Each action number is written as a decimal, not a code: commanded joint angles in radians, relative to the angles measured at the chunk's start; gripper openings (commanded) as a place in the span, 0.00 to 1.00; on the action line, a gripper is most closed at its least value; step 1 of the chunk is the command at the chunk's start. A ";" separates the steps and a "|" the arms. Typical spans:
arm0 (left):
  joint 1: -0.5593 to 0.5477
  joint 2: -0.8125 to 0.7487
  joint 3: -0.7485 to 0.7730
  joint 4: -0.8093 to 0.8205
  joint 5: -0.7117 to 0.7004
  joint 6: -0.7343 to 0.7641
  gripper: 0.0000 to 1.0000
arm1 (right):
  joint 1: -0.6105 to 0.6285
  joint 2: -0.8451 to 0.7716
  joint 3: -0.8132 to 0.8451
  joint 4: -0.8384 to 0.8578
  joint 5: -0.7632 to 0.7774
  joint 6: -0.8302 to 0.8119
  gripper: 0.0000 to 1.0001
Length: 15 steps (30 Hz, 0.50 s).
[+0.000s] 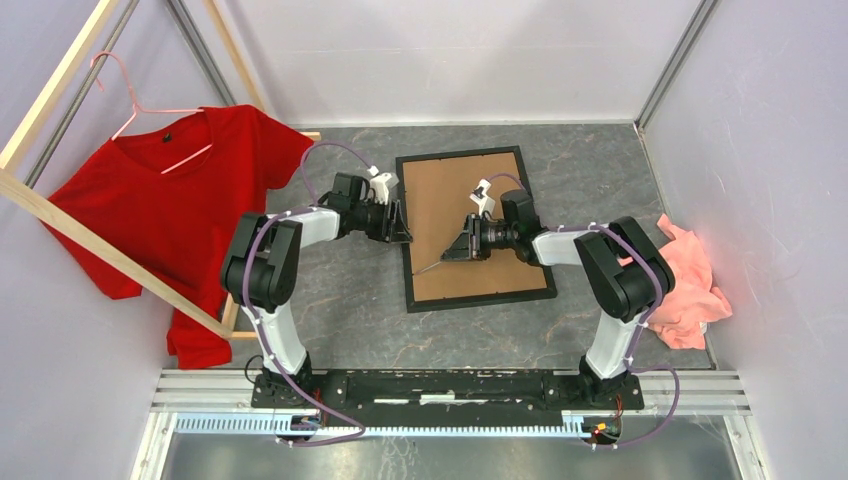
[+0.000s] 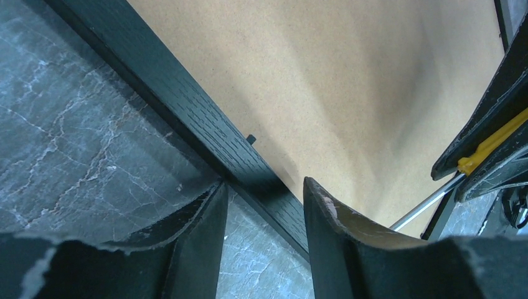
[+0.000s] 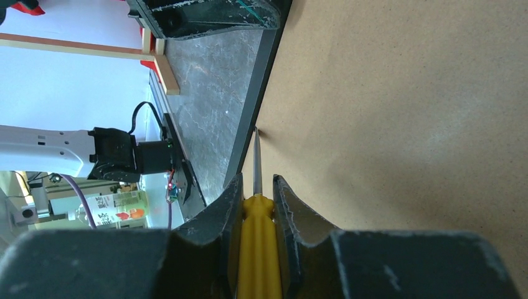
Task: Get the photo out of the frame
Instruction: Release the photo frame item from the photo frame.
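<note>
Rack (image 1: 120, 255), red shirt (image 1: 180, 200) crowd left; pink cloth (image 1: 690, 290) right; left claw (image 2: 264, 185) straddles frame (image 2: 180, 103) edge.

Your left: red T-shirt (image 1: 175, 215) on hanger (image 1: 135, 108) — wooden rack (image 1: 100, 247)
Your right: pink cloth (image 1: 690, 285)
Middle: screwdriver (image 3: 256, 224), tip on backing board (image 3: 405, 124)

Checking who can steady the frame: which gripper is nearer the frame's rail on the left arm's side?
Left. The left gripper straddles that rail of the frame, a finger each side; the right gripper sits over the backing board, its screwdriver reaching toward the rail.
</note>
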 commanded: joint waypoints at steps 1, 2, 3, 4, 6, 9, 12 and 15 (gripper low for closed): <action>0.003 0.003 -0.028 0.068 0.046 0.044 0.52 | 0.005 0.014 -0.002 0.050 0.004 0.025 0.00; 0.003 0.006 -0.030 0.074 0.045 0.039 0.50 | 0.005 0.014 -0.006 0.059 0.004 0.030 0.00; 0.004 0.008 -0.032 0.076 0.045 0.034 0.48 | 0.005 0.014 -0.009 0.060 0.006 0.032 0.00; 0.004 0.011 -0.033 0.078 0.046 0.030 0.47 | 0.005 0.014 -0.011 0.064 0.006 0.037 0.00; 0.004 0.014 -0.041 0.087 0.050 0.019 0.45 | 0.005 0.018 -0.018 0.073 0.006 0.044 0.00; 0.004 0.021 -0.046 0.092 0.047 0.012 0.40 | 0.005 0.024 -0.021 0.075 0.006 0.045 0.00; 0.005 0.024 -0.050 0.101 0.039 0.002 0.37 | 0.005 0.026 -0.026 0.077 0.009 0.045 0.00; 0.004 0.025 -0.050 0.098 0.029 -0.004 0.34 | 0.005 0.029 -0.032 0.080 0.013 0.044 0.00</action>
